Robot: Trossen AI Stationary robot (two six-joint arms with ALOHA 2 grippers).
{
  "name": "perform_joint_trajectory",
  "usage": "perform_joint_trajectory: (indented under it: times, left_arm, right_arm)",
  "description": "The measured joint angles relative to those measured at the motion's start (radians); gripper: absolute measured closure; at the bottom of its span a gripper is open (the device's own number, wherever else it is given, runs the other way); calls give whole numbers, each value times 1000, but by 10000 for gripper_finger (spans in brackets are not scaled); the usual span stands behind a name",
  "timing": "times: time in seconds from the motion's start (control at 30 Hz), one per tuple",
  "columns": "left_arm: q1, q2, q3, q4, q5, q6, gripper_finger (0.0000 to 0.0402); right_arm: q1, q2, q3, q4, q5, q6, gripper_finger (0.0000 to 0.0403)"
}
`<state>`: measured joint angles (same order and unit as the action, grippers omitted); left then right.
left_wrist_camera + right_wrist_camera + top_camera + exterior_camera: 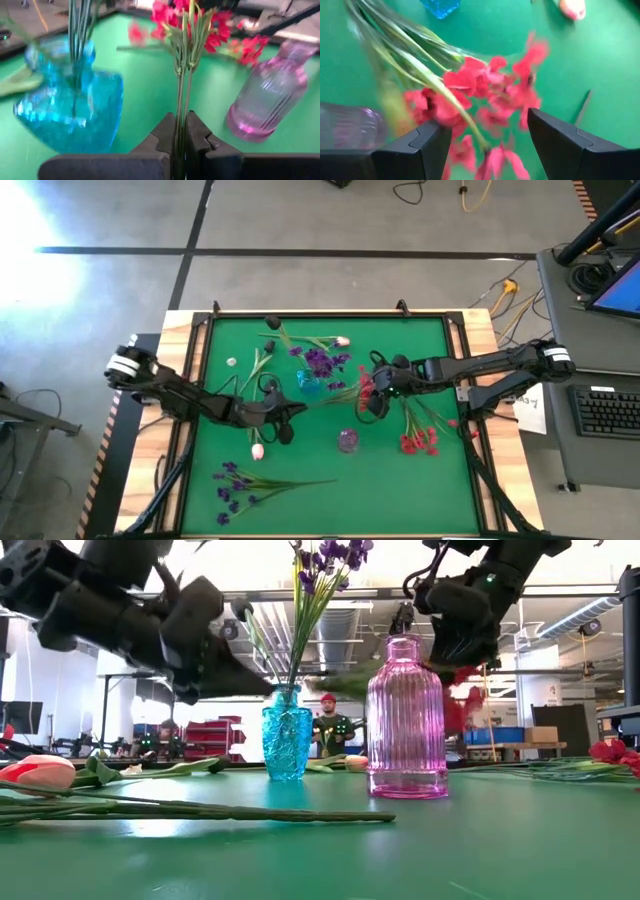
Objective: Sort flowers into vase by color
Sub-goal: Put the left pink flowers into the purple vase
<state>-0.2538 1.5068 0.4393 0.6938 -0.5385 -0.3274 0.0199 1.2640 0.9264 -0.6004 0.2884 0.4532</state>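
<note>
Left hand (181,145), fingers pressed tight together, pinches the green stems of a red-blossomed artificial flower spray (192,30). In the high view this hand (290,412) sits above the middle of the green felt desk (420,480), the stem reaching across toward the right hand.

Right hand (485,140) hangs with fingers spread wide; the red blossoms lie between and just ahead of them, fingers not closed on anything. In the high view it (368,395) hovers right of centre, with the red blossoms (364,387) at its tip.

Blue ribbed glass vase (309,383) stands mid-desk toward the far edge, holding purple-blossomed stems (322,361). Pink ribbed glass bottle vase (347,441) stands nearer the front edge, right of the blue one in the low view (406,725); nothing seen in it.

Loose on the desk:
- a red flower bunch (420,438) toward the right edge
- purple-blossomed stems (240,483) by the front-left corner
- a white-pink tulip bud (257,450) left of centre
- another tulip (341,340) near the far edge

A person in a red cap (330,723) stands in the room beyond.
</note>
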Motion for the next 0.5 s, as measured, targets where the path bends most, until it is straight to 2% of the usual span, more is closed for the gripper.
perform_joint_trajectory:
  times: [0.17,0.37,0.5]
  left_arm:
    - [-9,-76,-17,-2,4,8,402]
    - [-28,-151,-37,0,8,20,402]
    - [-32,-183,-40,14,74,64,402]
  right_arm:
    - [7,-63,-2,0,55,-62,156]
    - [9,-194,-2,24,63,-100,156]
    - [25,-273,-2,35,38,-160,156]
